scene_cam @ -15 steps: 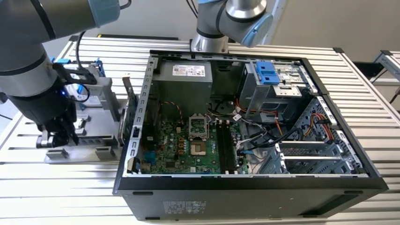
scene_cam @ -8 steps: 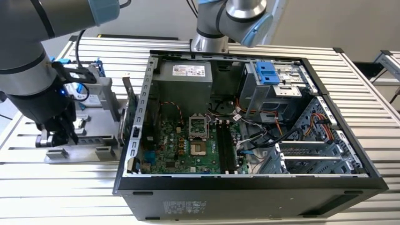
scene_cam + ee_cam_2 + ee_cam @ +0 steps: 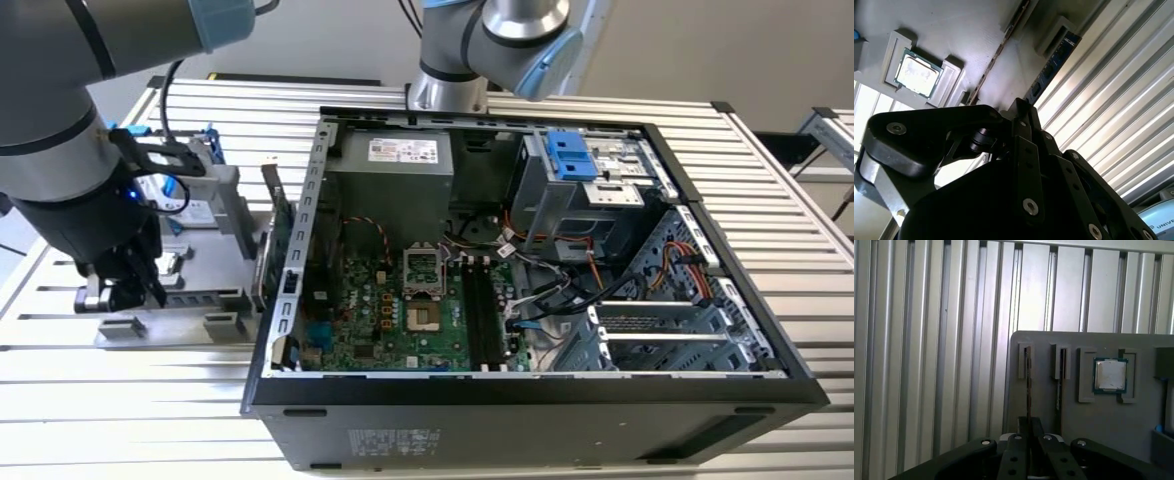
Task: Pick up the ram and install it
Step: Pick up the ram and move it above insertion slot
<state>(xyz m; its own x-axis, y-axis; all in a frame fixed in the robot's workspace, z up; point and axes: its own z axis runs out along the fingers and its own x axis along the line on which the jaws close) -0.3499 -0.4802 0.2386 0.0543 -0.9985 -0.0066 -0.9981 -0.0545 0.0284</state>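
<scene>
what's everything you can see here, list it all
computer case: 1, black, open, middle of the table
motherboard: 1, green, inside the case
fixture plate: 1, grey, on the exterior view's left of the case
ram: 2, bluish with dark chips, on edge in fixture slots
processor chip: 1, silver with green rim, in a fixture recess
table: 1, silver, slatted, under everything
arm: 1, grey and black, over the fixture
gripper: 1, black, close to the slots
</scene>
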